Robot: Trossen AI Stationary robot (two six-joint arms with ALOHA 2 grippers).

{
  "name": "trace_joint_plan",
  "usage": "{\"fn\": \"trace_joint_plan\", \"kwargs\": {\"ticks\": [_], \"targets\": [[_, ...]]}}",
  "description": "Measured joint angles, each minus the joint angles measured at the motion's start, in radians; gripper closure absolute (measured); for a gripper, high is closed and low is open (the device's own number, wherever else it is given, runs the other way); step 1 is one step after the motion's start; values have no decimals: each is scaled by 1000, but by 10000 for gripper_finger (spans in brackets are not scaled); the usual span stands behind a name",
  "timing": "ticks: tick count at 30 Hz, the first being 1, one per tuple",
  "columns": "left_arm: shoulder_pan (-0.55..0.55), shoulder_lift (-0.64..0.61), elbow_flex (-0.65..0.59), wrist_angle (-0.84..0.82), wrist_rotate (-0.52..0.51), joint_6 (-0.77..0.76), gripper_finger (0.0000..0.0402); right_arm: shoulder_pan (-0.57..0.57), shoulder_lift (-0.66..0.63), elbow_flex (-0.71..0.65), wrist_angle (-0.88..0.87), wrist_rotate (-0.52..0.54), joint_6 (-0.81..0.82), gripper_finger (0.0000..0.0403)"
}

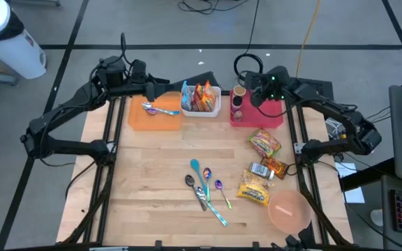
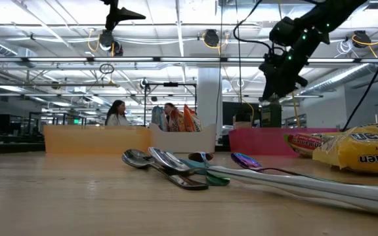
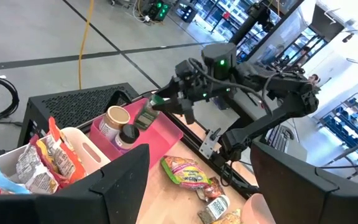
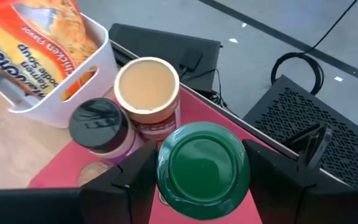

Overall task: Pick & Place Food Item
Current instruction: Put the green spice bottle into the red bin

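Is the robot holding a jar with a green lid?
Yes, the right tool grips a green-lidded jar between its fingers, above the pink tray.

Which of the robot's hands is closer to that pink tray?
The right hand hangs directly over the pink tray, holding a green-lidded jar. The left hand is off over the orange tray.

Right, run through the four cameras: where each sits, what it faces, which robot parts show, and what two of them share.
High view: overhead, straight down on the table; both arms, pink tray, spoons.
Low view: at tabletop height, looking across the spoons into the room; right arm hangs above.
Left wrist view: over the left gripper's fingers, facing the right arm.
Right wrist view: down past the right gripper, shut on a green-lidded jar.
Shared: both wrist views show the tan-lidded can.
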Motion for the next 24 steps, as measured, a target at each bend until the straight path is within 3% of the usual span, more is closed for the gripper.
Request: {"fn": "trace_joint_plan", "kwargs": {"ticks": [10, 24], "targets": [[0, 0, 0, 0, -34, 6, 117, 29, 3, -116, 168, 82, 46, 205], [-1, 0, 0, 0, -35, 3, 117, 55, 114, -119, 209, 177, 219, 205]]}}
